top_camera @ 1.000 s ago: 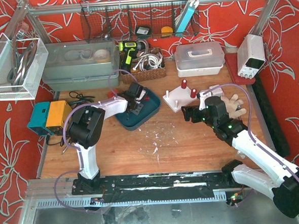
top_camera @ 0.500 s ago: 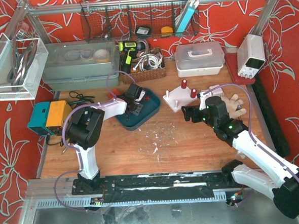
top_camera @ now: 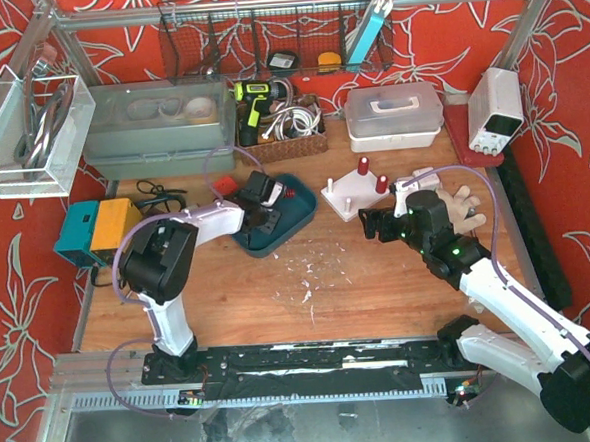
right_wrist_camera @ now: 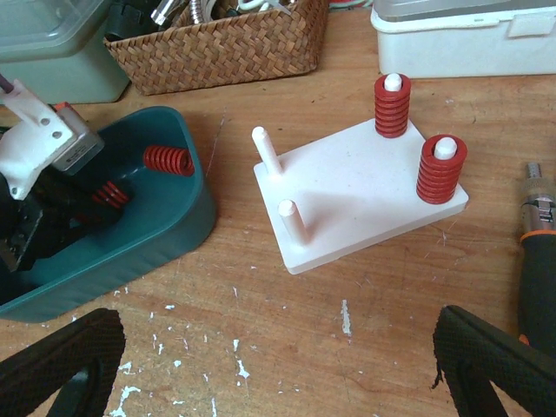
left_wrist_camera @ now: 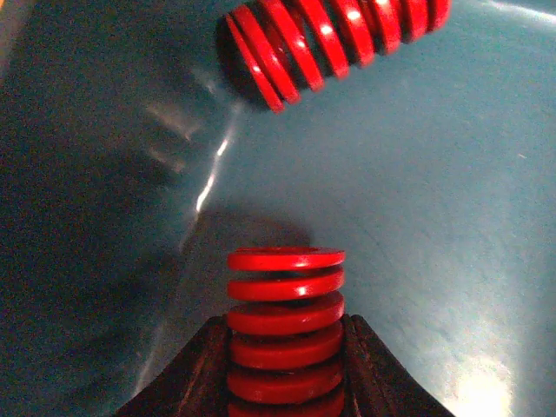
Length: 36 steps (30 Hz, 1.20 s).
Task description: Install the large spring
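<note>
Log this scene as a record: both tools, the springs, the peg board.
Left tool: inside teal tray, closed on held spring
Loose spring: lying on its side on the tray floor
Right tool: open, empty, hovering near the peg board
Filled pegs: two, each with a red spring
Bare pegs: two
Task state: held spring not yet on a peg

We look into a robotics lab bench kept like a workshop: a scuffed wooden table [top_camera: 379, 286] inside an aluminium frame [top_camera: 292, 6], a cordless drill [top_camera: 255, 101], a cable-filled wicker basket [top_camera: 290, 146], a bench power supply [top_camera: 497, 108] far right, and a wire tool rack [top_camera: 264, 48].
</note>
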Each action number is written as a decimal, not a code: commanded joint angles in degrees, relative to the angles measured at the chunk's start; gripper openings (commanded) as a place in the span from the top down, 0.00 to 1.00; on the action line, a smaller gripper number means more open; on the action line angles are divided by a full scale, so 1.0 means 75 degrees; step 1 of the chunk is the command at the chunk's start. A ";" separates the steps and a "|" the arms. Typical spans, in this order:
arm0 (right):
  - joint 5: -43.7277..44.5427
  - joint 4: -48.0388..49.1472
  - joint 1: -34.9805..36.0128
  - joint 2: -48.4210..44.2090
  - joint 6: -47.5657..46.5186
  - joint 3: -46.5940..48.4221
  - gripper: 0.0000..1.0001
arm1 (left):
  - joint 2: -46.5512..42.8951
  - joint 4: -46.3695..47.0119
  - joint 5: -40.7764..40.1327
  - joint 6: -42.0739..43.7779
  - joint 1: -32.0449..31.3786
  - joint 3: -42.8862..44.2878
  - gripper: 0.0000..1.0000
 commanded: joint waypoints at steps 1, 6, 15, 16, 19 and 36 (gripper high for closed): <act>0.0109 -0.0005 0.0046 -0.0097 0.0012 -0.0054 0.03 | -0.0793 0.0600 0.0569 -0.0139 0.0010 -0.0318 0.89; 0.0100 0.0031 0.0055 -0.0022 0.0000 -0.0052 0.03 | -0.1630 0.1609 0.0937 -0.0324 0.0010 -0.0976 0.94; -0.0505 -0.0495 0.0055 -0.0128 0.0085 0.0473 0.01 | -0.4244 0.5456 0.2500 -0.0911 -0.0013 -0.3395 0.97; -0.0691 -0.0705 0.0055 -0.0106 0.0113 0.0656 0.01 | -0.4485 0.5906 0.2683 -0.0988 -0.0062 -0.3700 0.96; -0.1205 -0.1168 0.0055 -0.0007 0.0313 0.1124 0.01 | -0.5181 0.7034 0.2934 -0.0929 -0.0363 -0.4581 0.96; -0.3150 -0.1028 0.2032 0.1816 0.0725 0.2379 0.17 | -0.5727 0.9736 0.2222 0.0545 -0.2230 -0.7243 0.95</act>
